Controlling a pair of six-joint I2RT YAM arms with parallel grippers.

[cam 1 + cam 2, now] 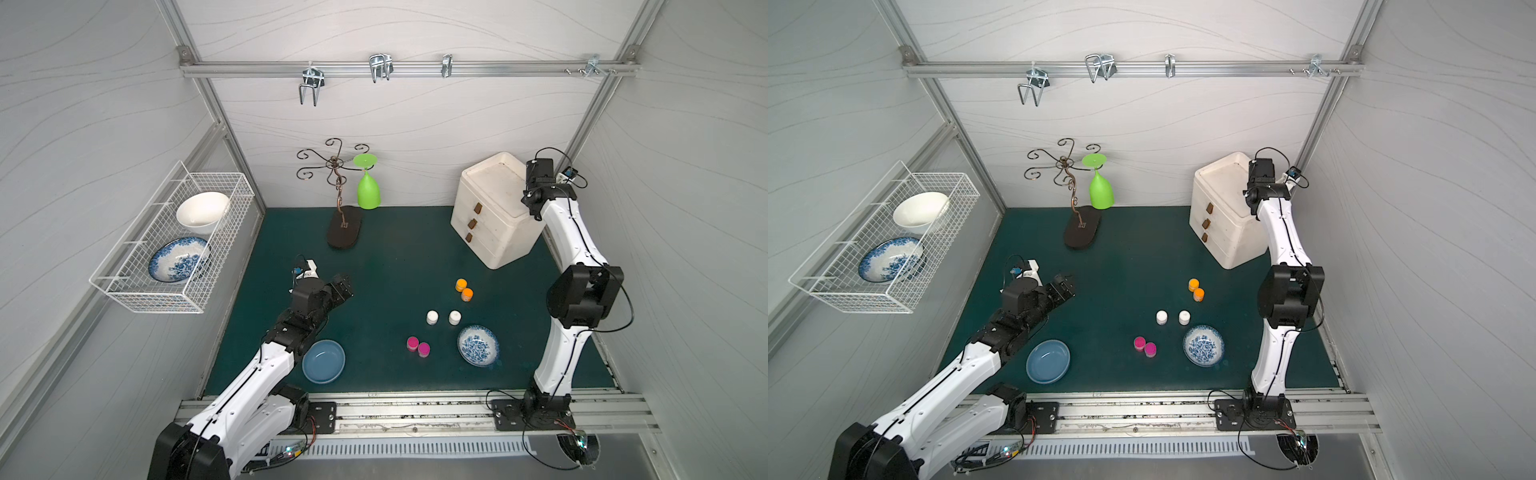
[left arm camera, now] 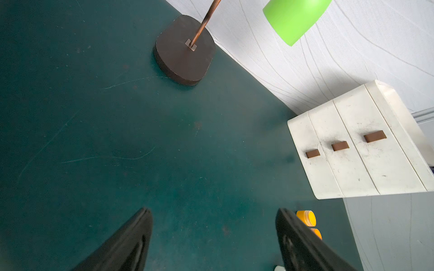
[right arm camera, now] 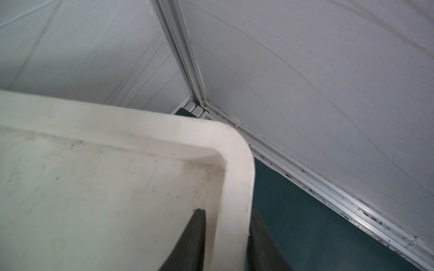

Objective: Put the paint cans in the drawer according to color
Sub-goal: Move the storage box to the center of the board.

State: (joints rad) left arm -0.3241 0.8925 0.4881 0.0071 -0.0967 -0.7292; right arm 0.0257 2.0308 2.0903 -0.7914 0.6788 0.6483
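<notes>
White arm links [image 1: 262, 372], black joint housings [image 1: 582, 299], thin black cables [image 1: 632, 309], dark pincer fingers [image 2: 126, 244].

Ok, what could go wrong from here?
1. The right pincer pinches only the rim at a top corner of the drawer unit; it could slip, or tilt the unit.
2. All three drawers are shut, their handles small; the open left pincer could slip off one.
3. The orange cans sit close together; grabbing one may knock its twin.

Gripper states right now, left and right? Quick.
Left gripper: open, holding nothing.
Right gripper: closed on the raised top rim of the drawer unit.
</notes>
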